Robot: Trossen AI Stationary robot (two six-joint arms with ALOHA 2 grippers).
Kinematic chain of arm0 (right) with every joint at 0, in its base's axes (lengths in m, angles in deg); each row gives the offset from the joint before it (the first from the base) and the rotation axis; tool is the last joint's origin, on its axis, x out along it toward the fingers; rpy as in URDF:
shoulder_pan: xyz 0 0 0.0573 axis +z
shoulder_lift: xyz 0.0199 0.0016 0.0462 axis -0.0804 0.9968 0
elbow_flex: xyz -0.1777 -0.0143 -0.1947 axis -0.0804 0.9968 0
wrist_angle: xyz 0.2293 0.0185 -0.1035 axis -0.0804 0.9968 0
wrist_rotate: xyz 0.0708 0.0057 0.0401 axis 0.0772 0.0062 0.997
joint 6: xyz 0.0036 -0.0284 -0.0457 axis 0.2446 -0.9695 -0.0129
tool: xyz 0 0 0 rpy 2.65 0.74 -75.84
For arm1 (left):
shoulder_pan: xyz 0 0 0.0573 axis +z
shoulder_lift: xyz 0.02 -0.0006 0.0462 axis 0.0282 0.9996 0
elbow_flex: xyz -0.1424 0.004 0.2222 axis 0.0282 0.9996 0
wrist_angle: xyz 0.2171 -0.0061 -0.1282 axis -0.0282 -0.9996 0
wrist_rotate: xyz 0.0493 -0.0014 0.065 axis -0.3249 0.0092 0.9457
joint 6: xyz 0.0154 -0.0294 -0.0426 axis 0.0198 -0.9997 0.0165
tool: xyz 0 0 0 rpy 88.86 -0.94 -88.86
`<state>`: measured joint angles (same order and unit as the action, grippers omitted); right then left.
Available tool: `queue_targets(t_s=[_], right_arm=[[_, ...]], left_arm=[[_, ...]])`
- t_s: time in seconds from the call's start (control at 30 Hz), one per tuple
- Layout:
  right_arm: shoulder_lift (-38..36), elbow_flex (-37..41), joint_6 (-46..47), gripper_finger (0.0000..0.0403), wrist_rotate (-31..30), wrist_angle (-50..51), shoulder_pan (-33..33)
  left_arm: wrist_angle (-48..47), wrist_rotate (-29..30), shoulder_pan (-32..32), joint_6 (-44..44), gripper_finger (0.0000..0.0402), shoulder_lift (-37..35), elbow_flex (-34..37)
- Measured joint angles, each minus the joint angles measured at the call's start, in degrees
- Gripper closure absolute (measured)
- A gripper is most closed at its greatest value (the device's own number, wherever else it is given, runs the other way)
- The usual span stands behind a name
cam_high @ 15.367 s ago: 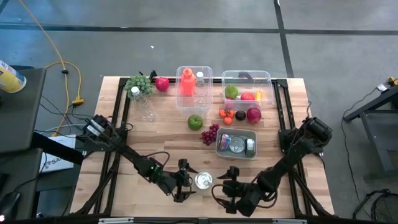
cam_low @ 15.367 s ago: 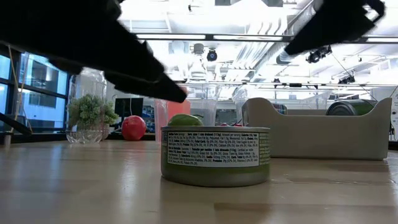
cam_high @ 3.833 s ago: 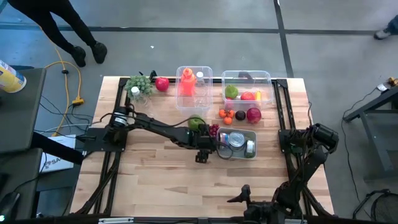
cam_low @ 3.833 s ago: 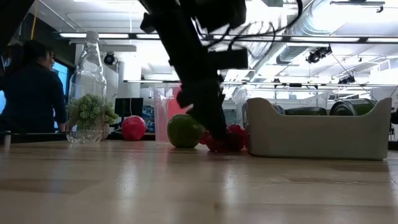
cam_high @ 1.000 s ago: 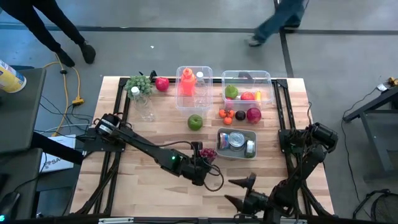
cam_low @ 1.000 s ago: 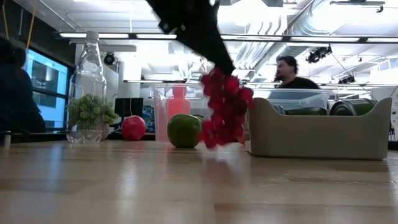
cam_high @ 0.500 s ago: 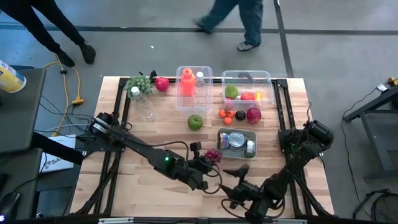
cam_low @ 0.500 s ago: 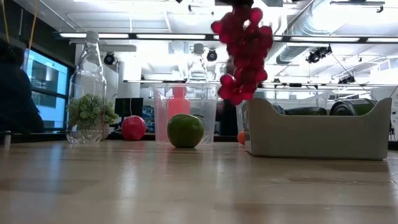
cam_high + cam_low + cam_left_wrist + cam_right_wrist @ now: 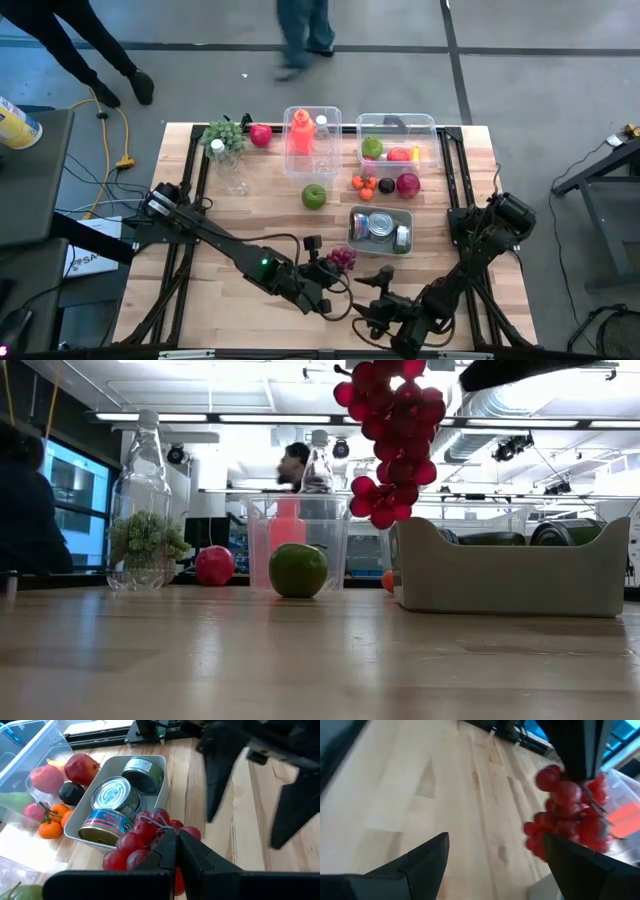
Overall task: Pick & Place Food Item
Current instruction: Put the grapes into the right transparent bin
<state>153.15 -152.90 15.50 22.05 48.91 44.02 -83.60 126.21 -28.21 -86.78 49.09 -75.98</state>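
Observation:
A bunch of red grapes hangs in the air over the near middle of the table, with my left gripper shut on it. In the low view the bunch hangs high above the tabletop. My right gripper stands open just to the near right of the grapes and points at them. The bunch shows behind its right-hand finger in the right wrist view, and its two fingers touch nothing. My left gripper pinches the top of the bunch, by its stem, between its two shut fingers. The fingers slant down from the table's left. The grapes hang below the fingertips, lifted clear of the table.
A grey tray with several cans stands just beyond the grapes. A green apple, small oranges, a pomegranate and two clear bins lie farther back. A person walks beyond the far edge.
My left gripper has risen with the grapes and drifted a little toward the near right. The bunch, which hung just above the table, now hangs high and clear. My right gripper has moved left toward the grapes and stays open.

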Motion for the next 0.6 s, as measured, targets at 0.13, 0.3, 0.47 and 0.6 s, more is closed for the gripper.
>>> queue_targets(t_s=[0.13, 0.3, 0.47, 0.6], right_arm=[[0.0, 0.04, 0.3, 0.0094, -0.15, 1.35, -0.8], [0.0, 0.04, 0.01, 0.0094, -2.81, 3.32, -0.67], [0.0, 0.04, 0.24, 0.0094, -9.84, 7.54, 1.31], [0.0, 0.04, 0.81, 0.0094, -11.43, 7.13, 2.32]], left_arm=[[-0.02, -0.56, 0.0, -0.1, 0.0401, 0.01, 0.0], [0.0, -3.23, 0.0, -0.15, 0.0401, 0.01, 0.0], [-0.02, -4.65, 0.0, -0.15, 0.0401, 0.01, 0.0], [0.0, -4.81, 0.0, -0.13, 0.0401, 0.01, 0.0]])
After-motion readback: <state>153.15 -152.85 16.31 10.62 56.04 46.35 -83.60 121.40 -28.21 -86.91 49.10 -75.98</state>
